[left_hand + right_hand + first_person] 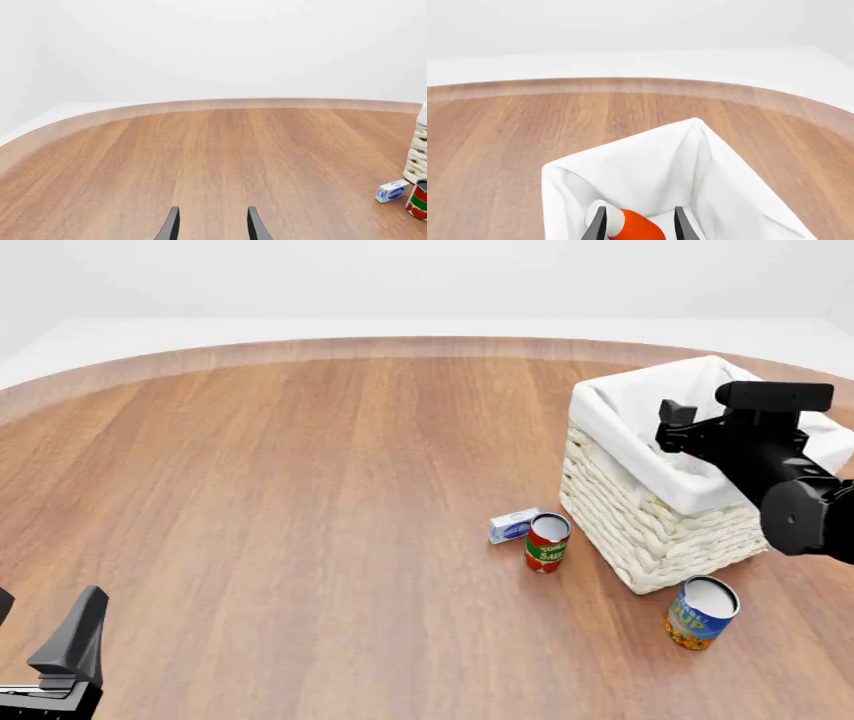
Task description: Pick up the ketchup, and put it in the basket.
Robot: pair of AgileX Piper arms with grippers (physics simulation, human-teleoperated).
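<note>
The basket [638,540] stands at the table's right, cream wicker with a white liner [647,165]. In the right wrist view the ketchup [637,227], red-orange with a white cap, lies low inside the liner. My right gripper [640,227] hangs over the basket's opening [675,426], its fingers spread wide on either side of the bottle with a little room between. In the front view the ketchup is hidden by the basket and the arm. My left gripper [40,630] sits open at the near left corner, its fingers [171,226] over bare wood.
A red-and-green can [546,542] and a small blue-and-white box [513,525] stand just left of the basket. A blue-and-yellow can [699,612] is in front of the basket. The left wrist view catches the can [418,200], box [391,191] and basket wall [417,150].
</note>
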